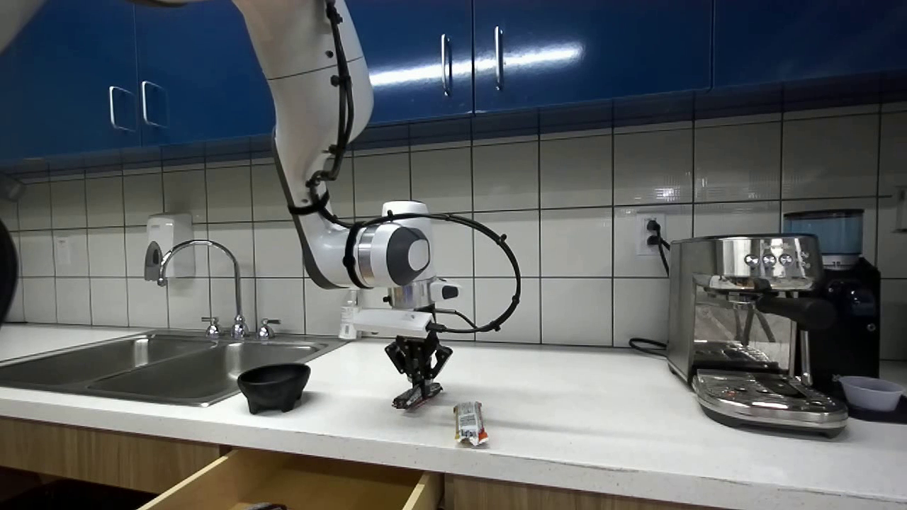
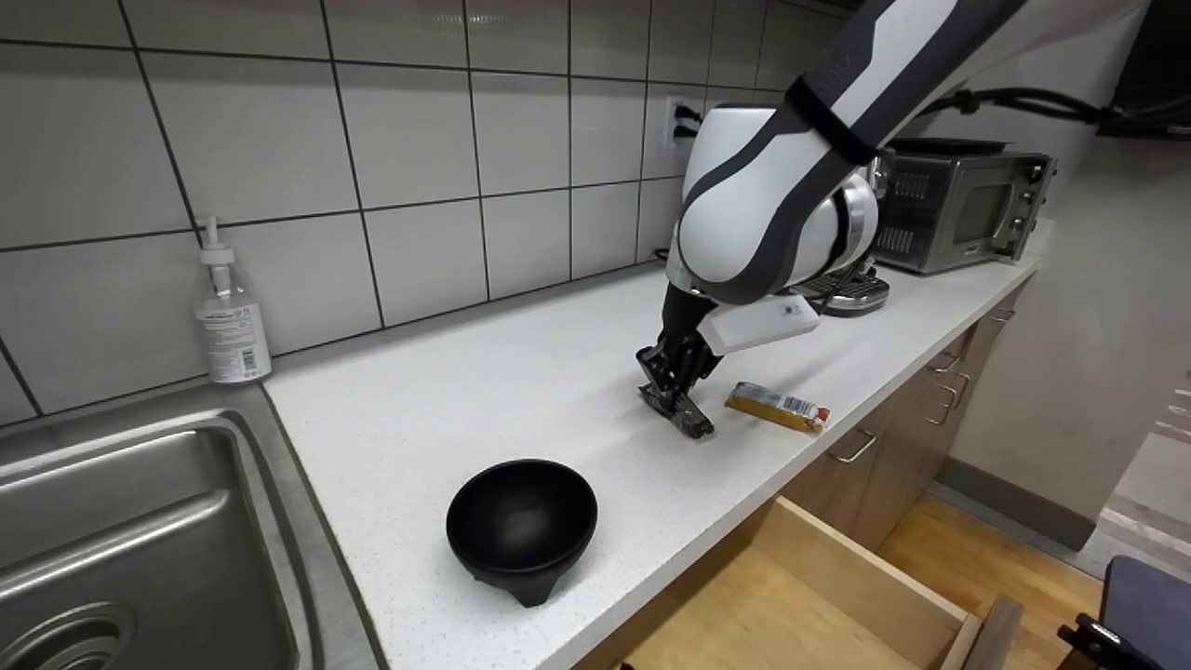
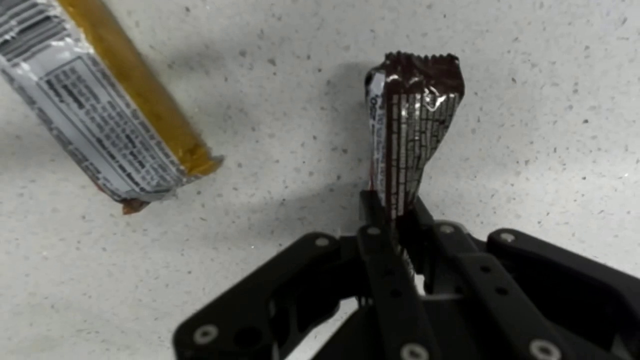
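Observation:
My gripper (image 3: 396,207) is shut on a dark brown wrapped bar (image 3: 415,120), pinching it across its middle. The bar's crimped end sticks out beyond the fingers in the wrist view; its other part is hidden by them. In both exterior views the gripper (image 1: 424,382) points down at the counter, with the brown bar (image 2: 696,421) low at the surface; whether it touches cannot be told. Close by lies a second wrapped bar, gold and silver (image 3: 120,115), apart from the gripper. It also shows in both exterior views, as the gold bar (image 2: 777,407) near the counter's front.
A black footed bowl (image 2: 521,521) stands on the counter between gripper and sink (image 2: 270,502). Below the front edge a wooden drawer (image 2: 861,568) is pulled out. An espresso machine (image 1: 744,262) stands farther along; a soap bottle (image 2: 233,326) stands by the wall.

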Controlling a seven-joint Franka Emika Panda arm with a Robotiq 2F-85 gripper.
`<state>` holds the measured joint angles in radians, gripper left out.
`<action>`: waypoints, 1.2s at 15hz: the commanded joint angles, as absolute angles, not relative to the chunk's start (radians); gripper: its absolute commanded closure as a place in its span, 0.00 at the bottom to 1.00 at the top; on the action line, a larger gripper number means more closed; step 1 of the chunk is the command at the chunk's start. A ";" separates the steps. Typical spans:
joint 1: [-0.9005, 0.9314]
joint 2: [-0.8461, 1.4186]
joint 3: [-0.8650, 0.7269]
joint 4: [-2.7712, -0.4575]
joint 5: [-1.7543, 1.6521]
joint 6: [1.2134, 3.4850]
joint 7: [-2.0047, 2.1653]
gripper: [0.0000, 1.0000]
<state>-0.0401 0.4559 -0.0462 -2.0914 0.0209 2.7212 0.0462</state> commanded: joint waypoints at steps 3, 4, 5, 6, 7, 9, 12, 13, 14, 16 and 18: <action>-0.037 0.382 -0.035 -2.164 0.030 2.727 0.041 0.96; -0.034 0.367 -0.034 -2.184 0.031 2.733 0.045 0.96; -0.029 0.354 -0.035 -2.201 0.030 2.737 0.050 0.96; -0.026 0.336 -0.031 -2.226 0.033 2.743 0.052 0.96; -0.022 0.320 -0.031 -2.248 0.033 2.748 0.059 0.96; -0.013 0.290 -0.027 -2.291 0.037 2.757 0.072 0.96; 0.000 0.239 -0.019 -2.362 0.050 2.768 0.090 0.96; 0.005 0.222 -0.017 -2.385 0.054 2.771 0.097 0.96; 0.012 0.202 -0.014 -2.412 0.056 2.777 0.105 0.96; 0.032 0.161 -0.016 -2.465 0.045 2.793 0.138 0.96; 0.055 0.120 -0.020 -2.516 0.029 2.808 0.181 0.96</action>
<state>0.0297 0.2187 -0.0223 -2.4149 0.0396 2.7793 0.1164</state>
